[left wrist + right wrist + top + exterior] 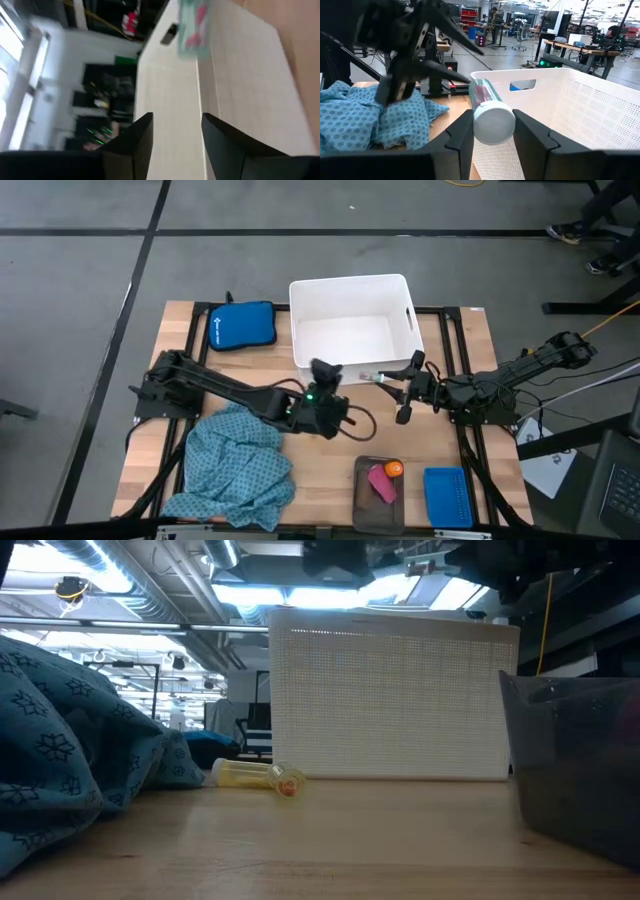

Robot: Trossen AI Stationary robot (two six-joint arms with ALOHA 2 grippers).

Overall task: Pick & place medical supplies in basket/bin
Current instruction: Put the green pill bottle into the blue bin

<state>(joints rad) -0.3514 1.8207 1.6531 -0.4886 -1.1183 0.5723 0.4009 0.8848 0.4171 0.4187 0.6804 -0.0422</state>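
A clear tube (pixel 490 107) with a white cap and something pink inside hangs at the near rim of the white tub (pixel 350 320), with my right gripper (pixel 392 379) shut on it. My left gripper (pixel 176 120) stands open just left of it over the tub's near wall, nothing between its fingers. The teal dotted cloth (pixel 235 465) lies crumpled at the near left. A pink piece (pixel 381 483) and an orange piece (pixel 393 469) lie in the dark tray (pixel 362 505). A small yellow vial (pixel 262 777) lies on its side on the table in front of the tub. My right gripper pinches the tube's capped end (pixel 494 125) between its two fingers (pixel 462 135). The fingers come level from the table's right and lie along the tube. The tube is lifted clear and roughly level, its far end pointing toward my left gripper.
A royal-blue zip pouch (pixel 242 325) lies left of the tub at the far edge. A small blue ribbed basket (pixel 447 495) stands right of the tray at the near edge. Bare wood shows between the cloth and the tray.
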